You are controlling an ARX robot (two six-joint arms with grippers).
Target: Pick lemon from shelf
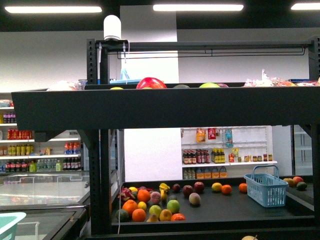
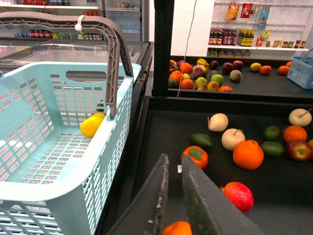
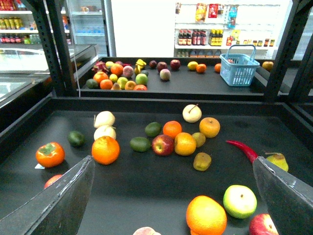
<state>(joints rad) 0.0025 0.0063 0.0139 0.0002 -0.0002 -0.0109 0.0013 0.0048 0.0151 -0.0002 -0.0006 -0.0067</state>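
The lemon (image 2: 92, 125), a bright yellow oval, lies inside the light blue basket (image 2: 58, 147), against its wall below the grey handle. My left gripper (image 2: 174, 159) is shut on nothing. It hangs over the left end of the dark shelf tier (image 2: 161, 127), just right of the basket, with a persimmon (image 2: 195, 155) beyond its tips. My right gripper (image 3: 172, 164) is wide open above the same tier (image 3: 142, 181). A large orange fruit (image 3: 206, 215) and a green apple (image 3: 239, 200) lie between its fingers. Neither gripper shows in the front view, where the shelf (image 1: 165, 107) fills the frame.
Oranges (image 3: 105, 150), avocados (image 3: 140, 144), pale pears (image 3: 104, 118), apples (image 3: 163, 144) and a red chili (image 3: 243, 148) are scattered on the tier. A second rack behind carries more fruit and a small blue basket (image 3: 238, 68). Glass freezers (image 1: 40, 190) and white bottle shelving (image 1: 220, 157) stand further off.
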